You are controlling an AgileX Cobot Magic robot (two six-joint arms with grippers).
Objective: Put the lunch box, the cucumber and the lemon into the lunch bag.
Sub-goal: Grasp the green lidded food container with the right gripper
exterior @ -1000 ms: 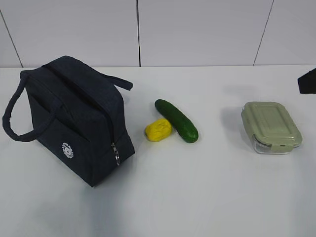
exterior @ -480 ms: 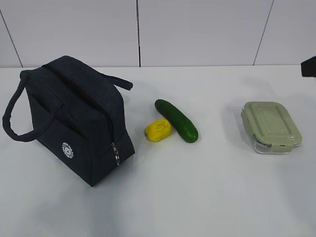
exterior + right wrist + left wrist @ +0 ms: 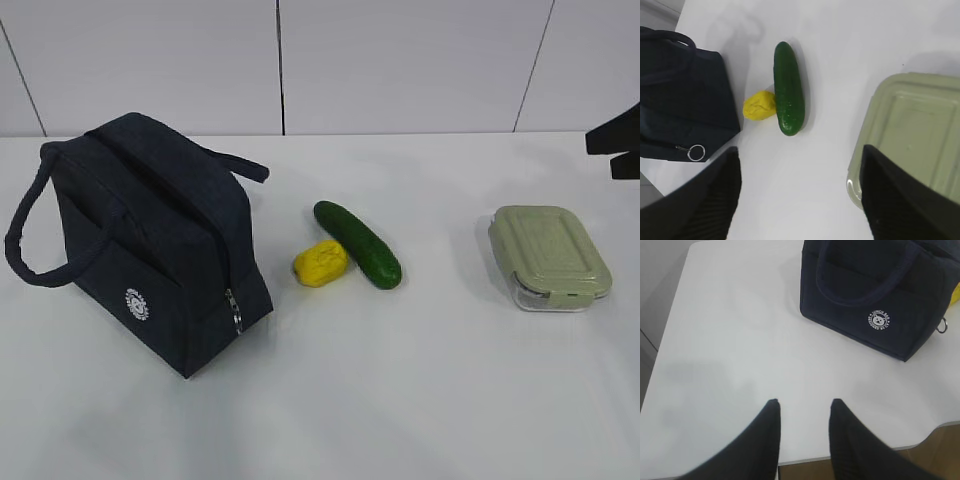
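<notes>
Matt dark navy cloth lunch bag (image 3: 150, 245) with a metal zipper ring. Glossy smooth green cucumber (image 3: 357, 243); lumpy yellow lemon (image 3: 320, 263). Clear glass lunch box (image 3: 550, 258), matt ribbed sage lid

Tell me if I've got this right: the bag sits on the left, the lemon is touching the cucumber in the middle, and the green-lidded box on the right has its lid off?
Not quite: the lunch box has its lid on, as the exterior view shows. The lunch bag is on the left, and the lemon touches the cucumber in the middle.
</notes>
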